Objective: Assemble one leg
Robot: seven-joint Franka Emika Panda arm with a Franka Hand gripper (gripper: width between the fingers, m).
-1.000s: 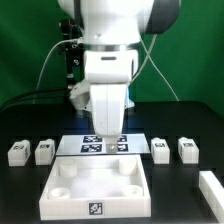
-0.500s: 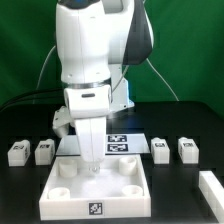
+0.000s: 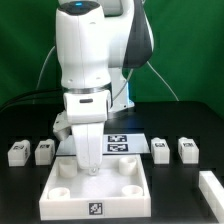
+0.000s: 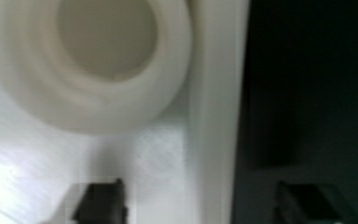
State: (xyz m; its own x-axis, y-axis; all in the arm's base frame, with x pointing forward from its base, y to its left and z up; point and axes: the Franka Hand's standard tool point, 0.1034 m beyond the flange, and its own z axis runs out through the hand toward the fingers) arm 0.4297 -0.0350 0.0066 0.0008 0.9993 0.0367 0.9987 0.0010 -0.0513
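Note:
Several legs, small white blocks with tags, stand on the black table: two at the exterior view's left [image 3: 17,152] [image 3: 43,151] and two at its right [image 3: 160,149] [image 3: 187,149]. My gripper [image 3: 92,168] is low over the far edge of the large flat white square piece [image 3: 95,205] with round corner sockets. In the wrist view my gripper [image 4: 199,200] is open. One finger [image 4: 99,200] is over the white piece near a round socket [image 4: 105,50], the other finger [image 4: 300,200] over the black table, with the piece's edge wall [image 4: 215,120] between them. It holds nothing.
The marker board [image 3: 122,146] lies behind the square piece, partly hidden by my arm. Another white part [image 3: 212,190] lies at the exterior view's lower right. Cables and a stand are at the back.
My arm swung toward the exterior view's left and came down to the far edge of the square piece; in the last half second it sank only slightly. No part moved.

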